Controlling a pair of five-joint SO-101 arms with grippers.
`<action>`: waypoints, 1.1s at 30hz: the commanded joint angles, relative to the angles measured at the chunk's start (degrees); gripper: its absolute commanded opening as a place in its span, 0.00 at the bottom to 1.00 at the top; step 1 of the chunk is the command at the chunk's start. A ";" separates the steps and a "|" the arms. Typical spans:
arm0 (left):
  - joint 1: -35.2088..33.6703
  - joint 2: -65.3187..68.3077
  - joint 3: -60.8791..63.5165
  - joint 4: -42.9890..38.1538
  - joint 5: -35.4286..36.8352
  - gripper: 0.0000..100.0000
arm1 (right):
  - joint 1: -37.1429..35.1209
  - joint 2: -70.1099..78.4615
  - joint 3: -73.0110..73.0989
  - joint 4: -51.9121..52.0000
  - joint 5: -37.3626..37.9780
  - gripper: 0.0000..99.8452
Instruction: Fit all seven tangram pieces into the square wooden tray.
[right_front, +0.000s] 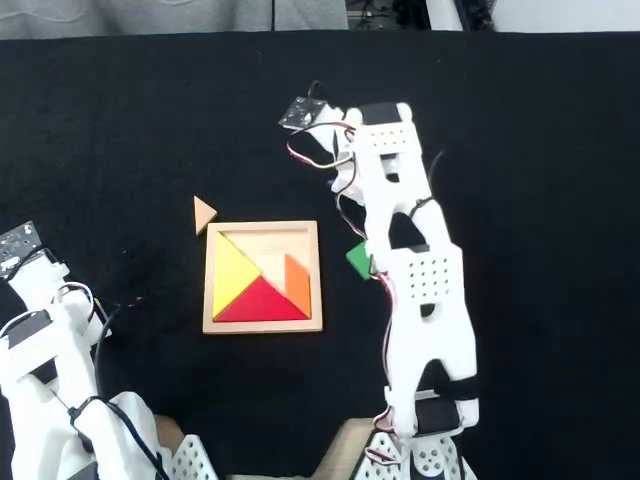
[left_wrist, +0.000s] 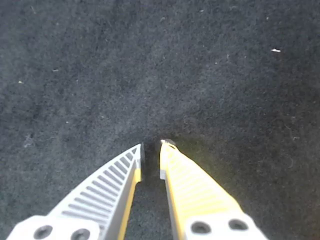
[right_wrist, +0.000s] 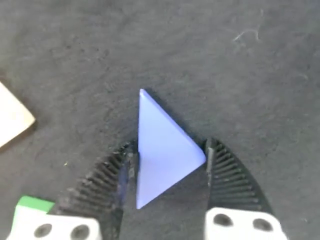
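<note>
The square wooden tray (right_front: 262, 326) lies mid-table and holds a yellow triangle (right_front: 232, 275), a red triangle (right_front: 262, 303) and an orange piece (right_front: 297, 278). A small tan triangle (right_front: 204, 213) lies just off its far-left corner. A green piece (right_front: 357, 258) sits beside the right arm (right_front: 400, 200), between arm and tray. My right gripper (right_wrist: 170, 150) is closing on a blue triangle (right_wrist: 162, 145) lying on the cloth, one finger (right_wrist: 125, 167) on its long edge and the other on its corner. My left gripper (left_wrist: 151, 149) is shut on nothing over bare cloth.
Black cloth (right_front: 520, 150) covers the whole table. The left arm (right_front: 40, 340) stands at the near-left corner, well away from the tray. A pale wooden corner (right_wrist: 12, 117) and a bit of green (right_wrist: 32, 204) show beside the right gripper.
</note>
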 joint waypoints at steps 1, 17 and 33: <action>0.04 -0.97 -1.10 -0.35 -0.26 0.08 | -2.29 0.31 -5.49 4.66 0.79 0.13; 0.04 -1.05 -1.10 -0.35 -0.26 0.08 | -5.10 -13.14 -11.12 16.09 -9.67 0.11; 0.04 -1.14 -1.10 -0.35 -0.26 0.08 | -19.52 -50.68 50.86 -5.89 -30.33 0.11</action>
